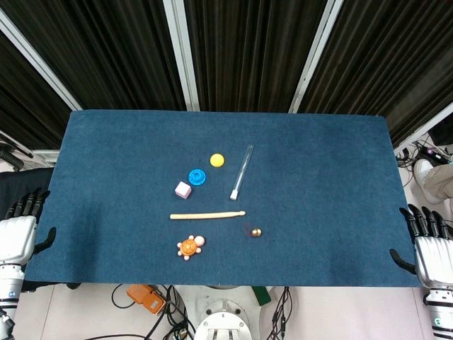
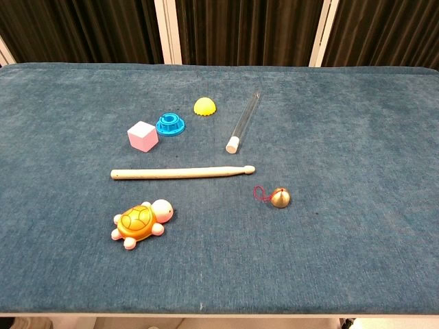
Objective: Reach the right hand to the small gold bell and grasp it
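Bell [image 2: 279, 198] sits on the blue table [image 1: 333, 170], near the front edge and a bit right of centre, just below the tip of the drumstick [image 2: 182, 173] but clear of it. The toy turtle [image 2: 140, 223] is well off to its left, the glass tube [image 2: 243, 123] further back. A red cord loop lies flat on the cloth on its left side.

Handling, my read: small, light, hard, smooth metal. It's rounded, so it will likely roll or skid if you nudge it from 1 side. Cloth gives some friction, not much. Pinch across the body from above, thumb against a finger, both sides closing together. The cord is too thin and flat to be a reliable hold.

Right hand [image 1: 429, 244] rests at the right table edge, well apart from the bell, holding nothing, fingers extended and slightly apart, thumb out to the side. Left hand [image 1: 21, 230] mirrors it at the left edge, also empty. Reach is not yet begun.
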You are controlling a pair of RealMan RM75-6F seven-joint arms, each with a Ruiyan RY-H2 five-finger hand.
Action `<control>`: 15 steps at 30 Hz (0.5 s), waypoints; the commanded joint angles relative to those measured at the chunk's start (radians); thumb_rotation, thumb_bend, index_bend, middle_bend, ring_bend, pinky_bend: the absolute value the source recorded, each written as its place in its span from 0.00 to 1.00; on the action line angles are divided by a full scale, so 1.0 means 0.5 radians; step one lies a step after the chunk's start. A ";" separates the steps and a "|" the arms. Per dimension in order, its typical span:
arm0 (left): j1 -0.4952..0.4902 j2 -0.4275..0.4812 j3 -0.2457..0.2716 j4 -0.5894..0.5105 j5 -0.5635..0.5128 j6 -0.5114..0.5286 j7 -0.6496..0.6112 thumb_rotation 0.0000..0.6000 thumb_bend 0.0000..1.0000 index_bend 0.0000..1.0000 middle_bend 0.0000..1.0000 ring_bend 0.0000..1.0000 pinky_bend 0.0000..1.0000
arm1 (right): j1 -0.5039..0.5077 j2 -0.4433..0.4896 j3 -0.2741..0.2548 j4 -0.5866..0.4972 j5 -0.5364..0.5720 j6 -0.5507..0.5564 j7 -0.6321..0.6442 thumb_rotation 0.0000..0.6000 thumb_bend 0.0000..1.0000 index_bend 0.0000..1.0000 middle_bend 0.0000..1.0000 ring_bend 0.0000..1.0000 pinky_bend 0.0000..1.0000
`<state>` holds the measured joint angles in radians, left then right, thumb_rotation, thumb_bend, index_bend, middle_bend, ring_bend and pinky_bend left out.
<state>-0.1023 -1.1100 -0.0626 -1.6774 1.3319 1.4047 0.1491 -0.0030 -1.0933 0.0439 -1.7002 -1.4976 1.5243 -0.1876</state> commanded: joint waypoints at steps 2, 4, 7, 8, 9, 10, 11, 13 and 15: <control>0.001 0.001 0.000 -0.002 -0.002 0.002 0.002 1.00 0.38 0.07 0.00 0.02 0.13 | 0.000 0.001 0.000 0.000 0.001 -0.001 0.003 1.00 0.34 0.16 0.13 0.09 0.10; 0.002 0.002 -0.001 -0.003 -0.002 0.004 0.001 1.00 0.38 0.07 0.00 0.02 0.13 | 0.001 0.002 -0.001 -0.002 0.002 -0.003 0.002 1.00 0.34 0.16 0.13 0.09 0.10; 0.002 0.001 -0.001 -0.001 -0.001 0.004 0.002 1.00 0.38 0.07 0.00 0.02 0.13 | 0.000 0.002 -0.003 -0.005 -0.001 -0.001 -0.003 1.00 0.34 0.16 0.13 0.09 0.10; 0.001 0.001 -0.001 -0.001 0.000 0.002 0.003 1.00 0.38 0.07 0.00 0.02 0.13 | 0.000 0.002 -0.003 -0.005 -0.006 0.003 -0.003 1.00 0.34 0.16 0.13 0.09 0.10; 0.000 0.000 0.000 0.000 -0.001 0.000 0.004 1.00 0.38 0.07 0.00 0.02 0.13 | 0.000 0.001 -0.003 -0.004 -0.008 0.005 0.000 1.00 0.34 0.16 0.13 0.09 0.10; 0.000 0.000 0.001 0.000 -0.001 -0.002 0.006 1.00 0.38 0.07 0.00 0.02 0.13 | 0.000 0.001 -0.003 -0.002 -0.008 0.006 0.001 1.00 0.34 0.16 0.13 0.09 0.10; 0.000 0.000 0.002 -0.002 -0.002 -0.002 0.007 1.00 0.38 0.07 0.00 0.02 0.13 | 0.001 0.000 -0.003 0.002 -0.004 0.002 0.003 1.00 0.34 0.16 0.13 0.09 0.10; 0.004 0.001 0.001 -0.010 -0.007 0.002 0.007 1.00 0.38 0.07 0.00 0.02 0.13 | 0.006 -0.001 0.000 0.012 0.007 -0.013 0.013 1.00 0.34 0.16 0.13 0.09 0.10; 0.011 0.003 -0.001 -0.024 -0.005 0.016 0.000 1.00 0.38 0.07 0.00 0.02 0.13 | 0.018 -0.011 0.006 0.031 0.022 -0.035 0.021 1.00 0.34 0.16 0.13 0.09 0.10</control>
<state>-0.0982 -1.1089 -0.0627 -1.6877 1.3289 1.4106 0.1501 0.0032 -1.0966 0.0453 -1.6883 -1.4892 1.5108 -0.1789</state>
